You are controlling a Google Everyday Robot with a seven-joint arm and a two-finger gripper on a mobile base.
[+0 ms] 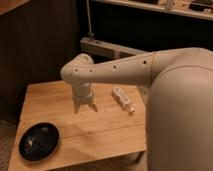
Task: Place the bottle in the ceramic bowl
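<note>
The bottle (122, 99) is small and whitish and lies on its side on the wooden table (95, 135), at the right, with its cap toward the front right. The ceramic bowl (39, 141) is black, shallow and glossy and sits at the table's front left corner. My gripper (84, 107) points down over the middle of the table, its fingertips well above the tabletop. It is left of the bottle and up and right of the bowl. It holds nothing.
My pale arm (165, 80) fills the right side and hides the table's right edge. A dark wall and a metal frame (102, 47) stand behind the table. The floor (6, 137) shows at left.
</note>
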